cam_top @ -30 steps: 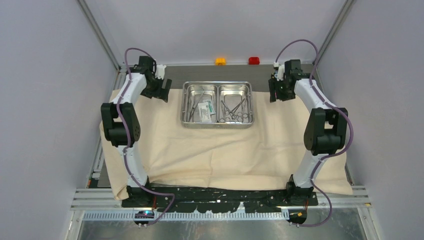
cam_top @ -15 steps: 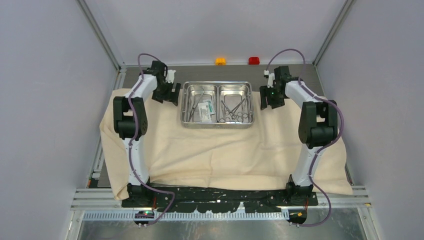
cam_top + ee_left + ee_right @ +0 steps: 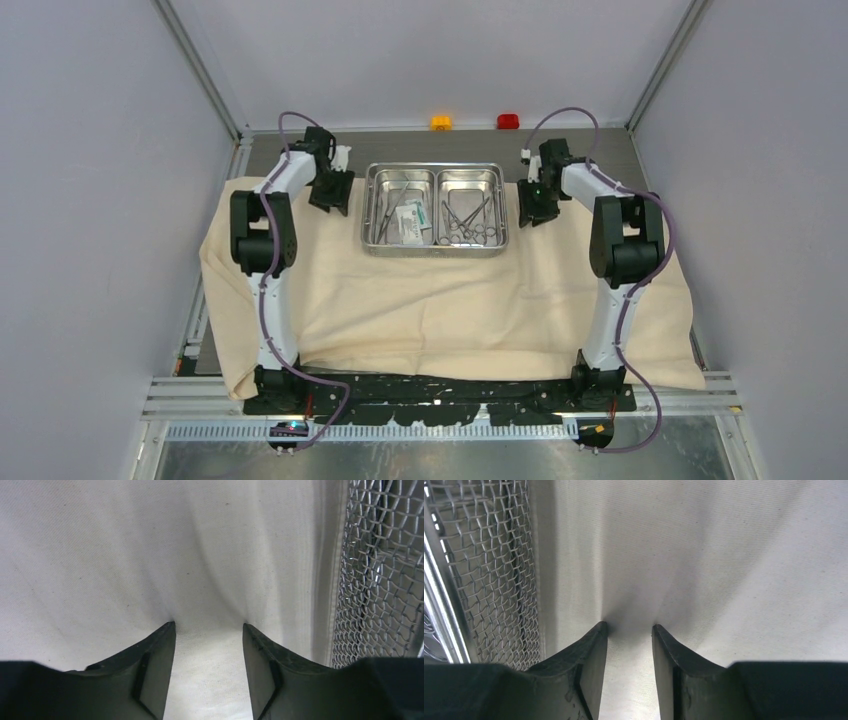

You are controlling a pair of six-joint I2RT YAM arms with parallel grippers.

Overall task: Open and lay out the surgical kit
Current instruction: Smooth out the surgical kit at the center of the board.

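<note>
The steel tray sits on the beige cloth toward the table's far edge. Its long axis runs left to right, with the clamps and packets inside. It lies squarely between my grippers: the left gripper is just beside its left short end and the right gripper just beside its right, neither arm nearer. On both, the jaws stand partly apart with the fingertips pressed into puckering cloth, nothing clamped. I judge the tray's ends lie inward from each.
</note>
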